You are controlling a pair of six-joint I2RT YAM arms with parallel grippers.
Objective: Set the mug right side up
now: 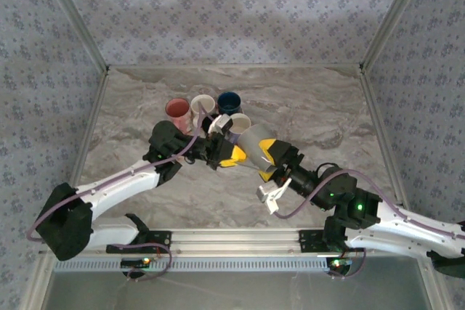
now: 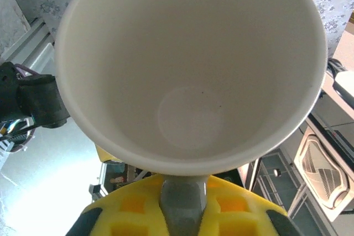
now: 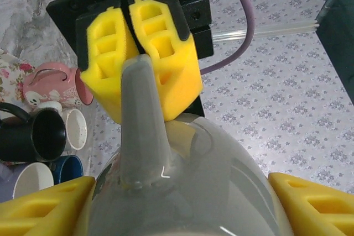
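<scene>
pinching the handle of the grey mug, the left claw has its two yellow pads pressed together on that narrow loop. in the right wrist view the pads of the left claw meet on either side of the handle's top. the right claw is clamped around the mug's round body, with one yellow finger on each flank of the grey wall.

the grey mug sits between the two claws, to the right of the pink mug and nearer the arm bases than it. it is tipped rather than upright. its open mouth faces the left wrist camera, which looks straight down into the pale inside to the round bottom, with the handle and the left claw under the rim. whether it touches the worktop i cannot tell.

the pink mug stands on the marbled worktop with a cream mug just to its right. a dark blue mug stands further right of the pink mug, with a second cream mug in front of it. seen from the right wrist, a black mug lies just below the pink mug.
</scene>
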